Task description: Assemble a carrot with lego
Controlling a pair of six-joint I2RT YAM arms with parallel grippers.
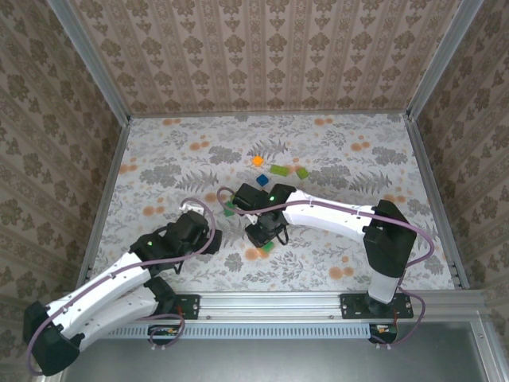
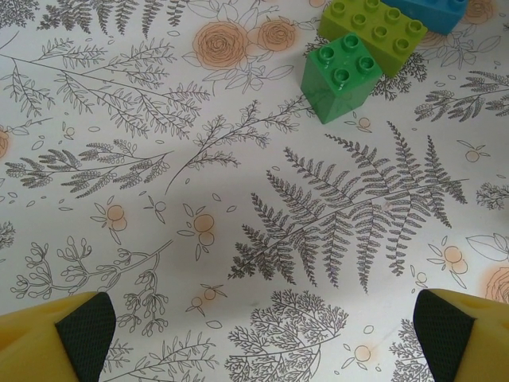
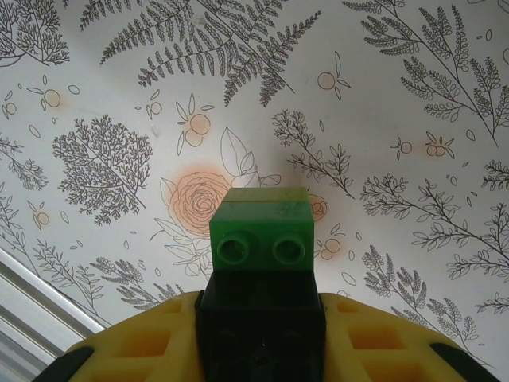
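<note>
top view: the right gripper (image 1: pixel 266 237) hangs over the table's near middle with a green brick (image 1: pixel 268 247) at its tip; an orange brick (image 1: pixel 258 161), a blue brick (image 1: pixel 262 181) and a lime brick (image 1: pixel 279 169) lie loose farther back.

left wrist: the left gripper (image 2: pixel 254 338) stands wide (nothing between its fingers), a second green brick (image 2: pixel 342 76) ahead.

right wrist: yellow fingers (image 3: pixel 143 346) clamp a dark brick (image 3: pixel 262 318), the green brick joined to its far end.

Left wrist view: blue studded plastic brick (image 2: pixel 429 9) chopped by the top edge around 1 o'clock; left gripper (image 2: pixel 254 338) fingers (image 2: pixel 48 342) clipped at 7 and 5; right wrist view: dark plastic brick (image 3: pixel 262 314) half-buried between right gripper (image 3: pixel 262 354) fingers (image 3: pixel 135 350)
</note>
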